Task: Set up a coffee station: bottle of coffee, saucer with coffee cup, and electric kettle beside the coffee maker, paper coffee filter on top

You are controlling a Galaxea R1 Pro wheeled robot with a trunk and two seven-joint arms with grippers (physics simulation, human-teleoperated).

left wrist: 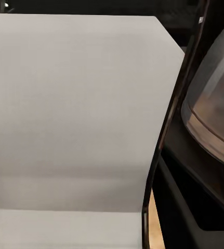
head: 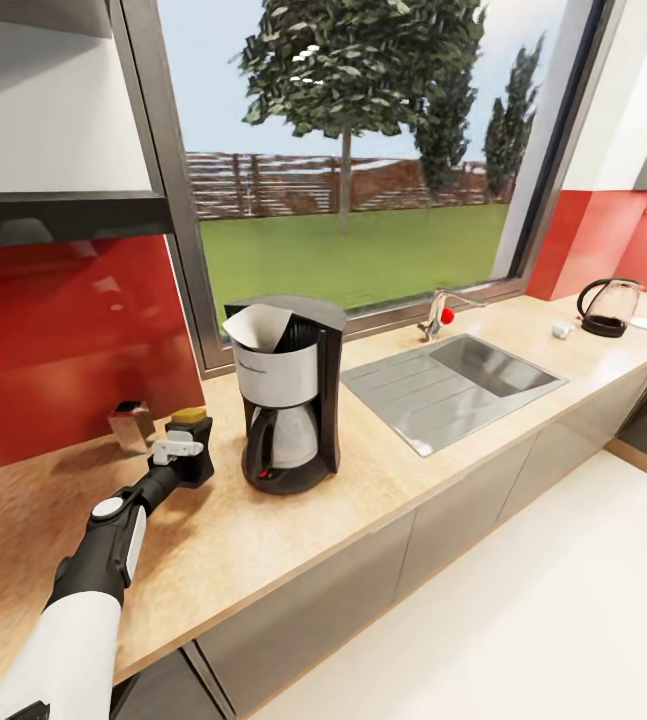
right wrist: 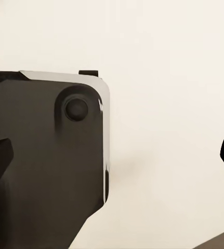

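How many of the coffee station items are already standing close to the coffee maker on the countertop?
2. The paper coffee filter sits on top of the coffee maker, and the bottle of coffee stands to its left, at the left gripper. The electric kettle is far off, past the sink.

The left pincer [head: 191, 447] hides most of the bottle of coffee [head: 189, 414].

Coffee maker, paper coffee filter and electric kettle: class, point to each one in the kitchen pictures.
coffee maker [head: 285, 375]: head view, on its silver front panel.
paper coffee filter [head: 259, 326]: head view, on the white paper face.
electric kettle [head: 609, 305]: head view, on its glass body.
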